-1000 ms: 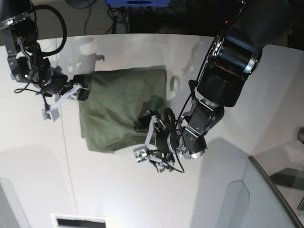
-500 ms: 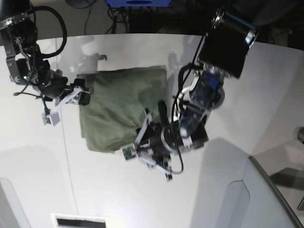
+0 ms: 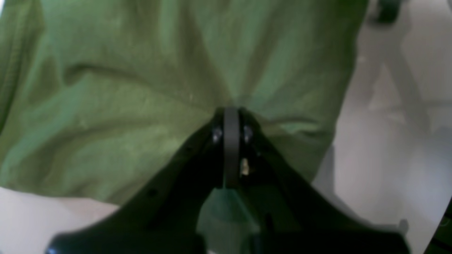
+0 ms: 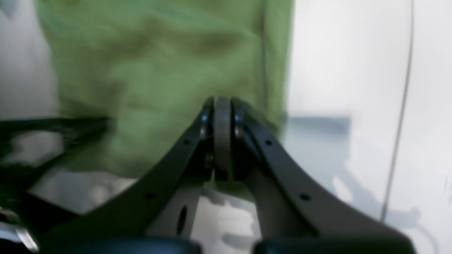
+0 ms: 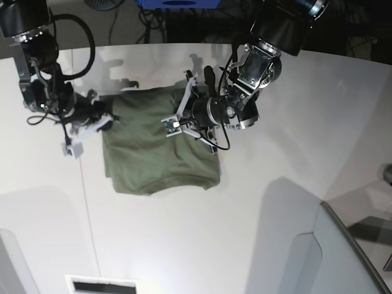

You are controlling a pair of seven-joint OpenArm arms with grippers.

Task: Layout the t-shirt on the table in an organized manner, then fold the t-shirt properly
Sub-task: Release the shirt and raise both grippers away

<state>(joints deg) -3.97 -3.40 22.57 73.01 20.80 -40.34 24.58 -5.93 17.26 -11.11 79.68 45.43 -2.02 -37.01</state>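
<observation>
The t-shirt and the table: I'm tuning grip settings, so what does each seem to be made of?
The t-shirt looks like soft matte woven or knit cloth, probably cotton: it wrinkles and drapes in loose folds. The table looks like a hard, smooth white panel, perhaps laminate or plastic: it takes soft shadows and faint sheen.

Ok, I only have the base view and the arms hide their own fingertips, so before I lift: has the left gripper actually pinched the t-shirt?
Observer: Yes. In the left wrist view the left gripper is shut, and creases in the t-shirt fan out from its tips.
Operator: And the right one?
Observer: The right gripper is shut too, with its tips at the shirt's side edge. The blur hides whether any cloth is between them.
Operator: Anything beside it?
Observer: Bare table, with the thin dark seam line running well clear of the cloth.
</observation>
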